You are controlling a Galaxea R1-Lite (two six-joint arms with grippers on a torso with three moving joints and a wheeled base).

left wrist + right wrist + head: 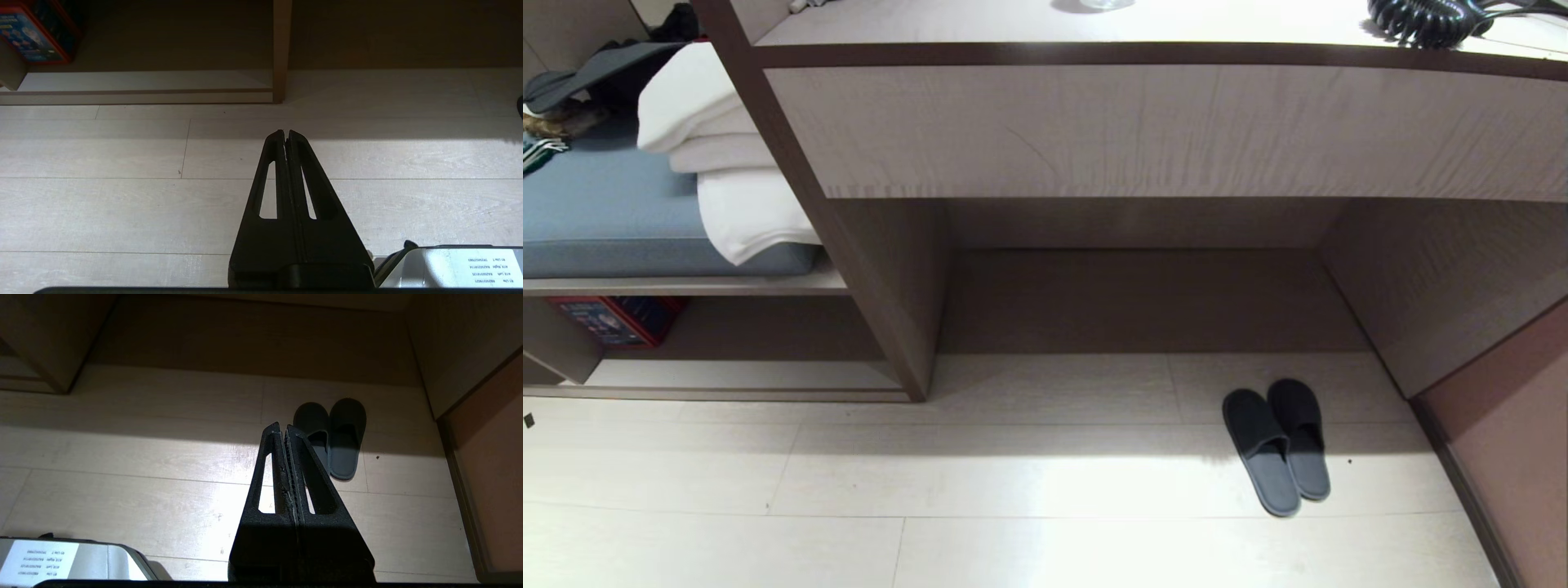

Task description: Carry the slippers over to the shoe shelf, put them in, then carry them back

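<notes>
Right wrist view: slippers just beyond right end effector.

Left gripper: fingers pressed together along their whole length, tips meeting, nothing between them.
Left arm: parked, gripper pointing out and down, hanging in the air, touching nothing.
Right gripper: fingers closed flat against each other, tips together, holding nothing.
Right arm: parked just like the left, gripper angled out and down, in contact with nothing.
Head view: neither arm shows there.
</notes>
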